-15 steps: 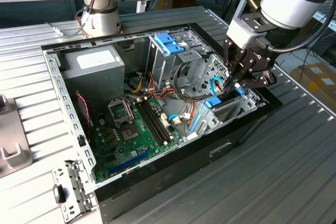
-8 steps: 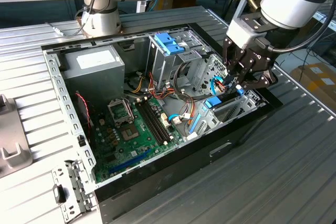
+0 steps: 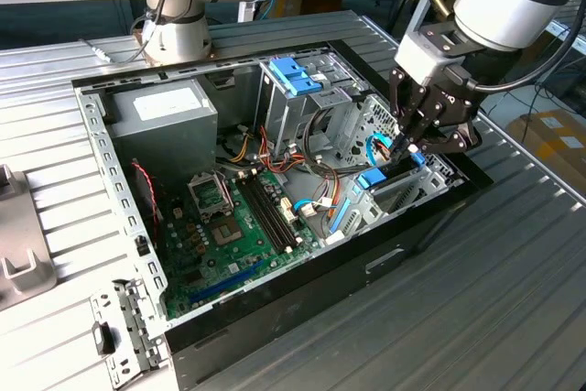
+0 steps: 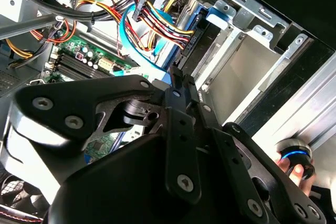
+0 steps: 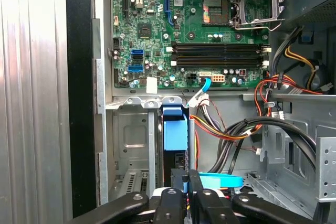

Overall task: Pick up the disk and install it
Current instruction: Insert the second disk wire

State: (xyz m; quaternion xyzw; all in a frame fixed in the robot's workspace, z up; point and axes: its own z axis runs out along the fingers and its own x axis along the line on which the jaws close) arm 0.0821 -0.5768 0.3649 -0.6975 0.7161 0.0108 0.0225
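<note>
One arm is all we have at work, and we're watching its hand point(image 3: 409, 146) reach down into the open computer case point(image 3: 275, 313), which lies on its side on the ribbed metal desk point(image 3: 513, 299). In the exterior view the hand sits at the drive bay point(image 3: 430, 176) near the case's edge on the exterior view's right, fingers pinched in narrow. From the first wrist view we see those fingers point(image 5: 181, 200) closed close together at the edge of the disk point(image 5: 175, 132), which stands on edge in the bay point(image 5: 131, 145), its blue rail facing us. So the disk is not in the hand's grip but down between the bay's metal walls, just below the green motherboard point(image 5: 189, 35) as that camera shows it. In the second wrist view we catch the black hand point(image 4: 181, 85) from behind, with the blue side rail point(image 4: 215, 14) of the disk running along the grey bay wall point(image 4: 247, 61). A bundle of coloured wires point(image 4: 163, 19) hangs just beside the disk. Back in the exterior view, the grey power supply point(image 3: 160, 116) sits at the far corner of the case, well apart from the hand. A blue latch point(image 3: 291, 75) tops the metal cage point(image 3: 293, 112) near the middle.
</note>
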